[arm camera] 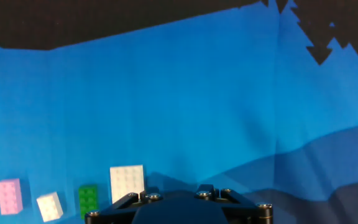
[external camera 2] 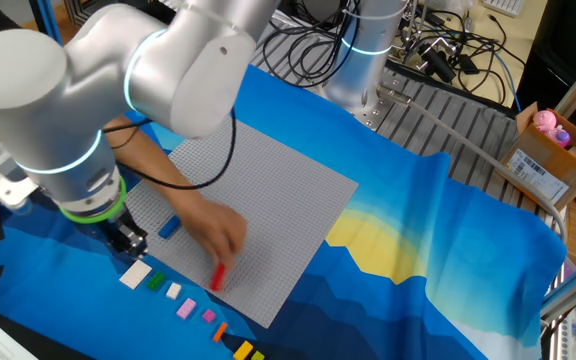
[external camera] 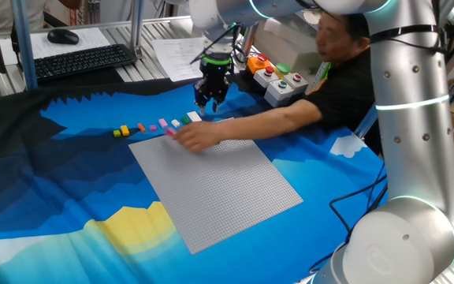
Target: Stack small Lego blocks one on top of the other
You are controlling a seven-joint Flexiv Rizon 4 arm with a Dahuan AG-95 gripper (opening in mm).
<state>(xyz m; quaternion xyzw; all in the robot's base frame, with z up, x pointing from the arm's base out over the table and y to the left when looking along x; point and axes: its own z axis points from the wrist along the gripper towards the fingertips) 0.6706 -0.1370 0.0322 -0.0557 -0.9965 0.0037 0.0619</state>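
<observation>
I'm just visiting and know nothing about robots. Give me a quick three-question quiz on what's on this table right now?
1. True or false: a person's hand rests on the grey baseplate.
2. What colour is the brick lying by that hand? A red, B black, C purple.
3. Fill in: the loose bricks lie in a row on the ____ cloth.

Key: 1 true; 2 A; 3 blue.
</observation>
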